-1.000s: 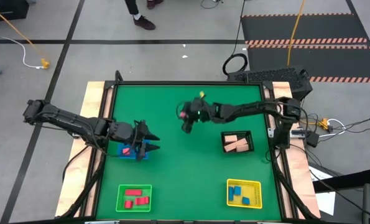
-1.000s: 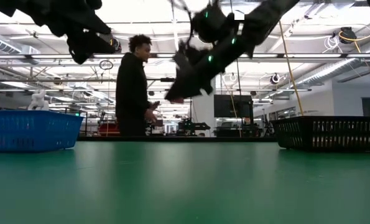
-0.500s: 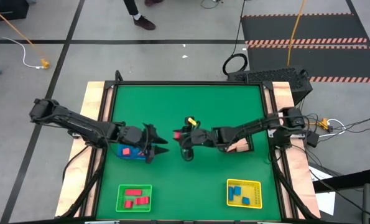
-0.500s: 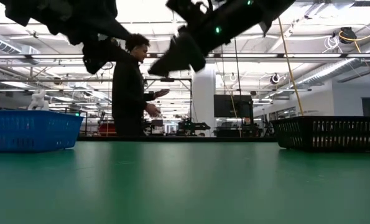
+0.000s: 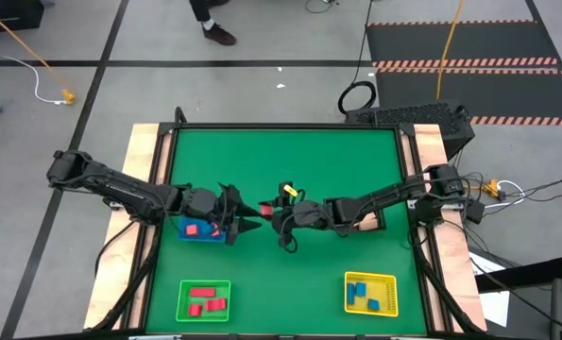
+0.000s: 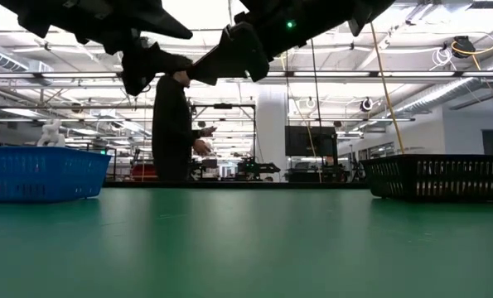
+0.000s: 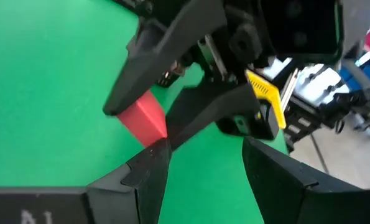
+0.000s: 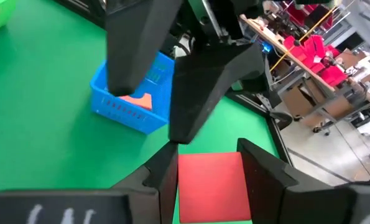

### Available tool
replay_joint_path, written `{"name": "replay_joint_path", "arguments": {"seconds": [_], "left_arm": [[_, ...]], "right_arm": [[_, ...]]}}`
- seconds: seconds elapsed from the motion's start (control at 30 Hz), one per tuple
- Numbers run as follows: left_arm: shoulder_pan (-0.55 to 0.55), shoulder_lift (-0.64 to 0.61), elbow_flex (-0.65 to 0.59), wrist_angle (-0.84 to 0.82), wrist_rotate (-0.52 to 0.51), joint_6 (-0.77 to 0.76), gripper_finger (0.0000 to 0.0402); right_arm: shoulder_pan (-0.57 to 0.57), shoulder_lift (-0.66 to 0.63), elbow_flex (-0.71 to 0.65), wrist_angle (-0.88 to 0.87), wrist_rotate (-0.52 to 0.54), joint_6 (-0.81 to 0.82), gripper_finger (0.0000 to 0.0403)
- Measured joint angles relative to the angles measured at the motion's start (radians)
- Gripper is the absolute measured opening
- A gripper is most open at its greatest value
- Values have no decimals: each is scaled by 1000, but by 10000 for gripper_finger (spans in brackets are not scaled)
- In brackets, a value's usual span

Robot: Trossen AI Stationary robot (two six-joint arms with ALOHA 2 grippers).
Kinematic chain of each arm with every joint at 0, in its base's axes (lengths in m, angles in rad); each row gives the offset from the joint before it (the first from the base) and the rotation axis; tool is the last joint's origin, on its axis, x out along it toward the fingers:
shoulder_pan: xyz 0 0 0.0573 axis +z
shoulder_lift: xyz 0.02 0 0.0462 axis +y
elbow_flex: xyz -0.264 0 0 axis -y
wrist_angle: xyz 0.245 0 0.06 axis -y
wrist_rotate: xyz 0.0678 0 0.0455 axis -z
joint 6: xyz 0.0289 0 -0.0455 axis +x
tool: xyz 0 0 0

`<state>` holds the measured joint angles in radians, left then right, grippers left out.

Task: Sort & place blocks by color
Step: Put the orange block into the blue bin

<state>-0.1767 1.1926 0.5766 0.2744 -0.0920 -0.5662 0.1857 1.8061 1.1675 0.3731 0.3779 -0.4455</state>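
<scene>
Green bench point(image 5: 290, 151) from above: the left claw point(image 5: 247, 210) and right claw point(image 5: 273, 213) meet tip to tip beside the blue tray point(image 5: 197, 230). Level view: both hang high over the bench. Left wrist: left claw spread wide before the red block point(image 7: 144, 118). Right wrist: right claw clamps that block.

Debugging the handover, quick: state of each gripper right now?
Left gripper: open, fingers just short of the red block, not closed on it.
Right gripper: shut on the red block, mid-table.
</scene>
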Motion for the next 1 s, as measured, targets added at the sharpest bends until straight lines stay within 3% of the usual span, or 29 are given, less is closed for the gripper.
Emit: {"name": "replay_joint_path", "arguments": {"seconds": [0.27,0.47,1.0], "left_arm": [[23,0,0,36,-8,-19,207],[26,2,-1,-22,5,-69,207],[55,-1,-1,34,-30,-18,207]], "right_arm": [[12,0,-1,10,1,-20,125],[16,-2,2,-6,151,-105,123],[25,-2,2,83,-16,-53,123]]}}
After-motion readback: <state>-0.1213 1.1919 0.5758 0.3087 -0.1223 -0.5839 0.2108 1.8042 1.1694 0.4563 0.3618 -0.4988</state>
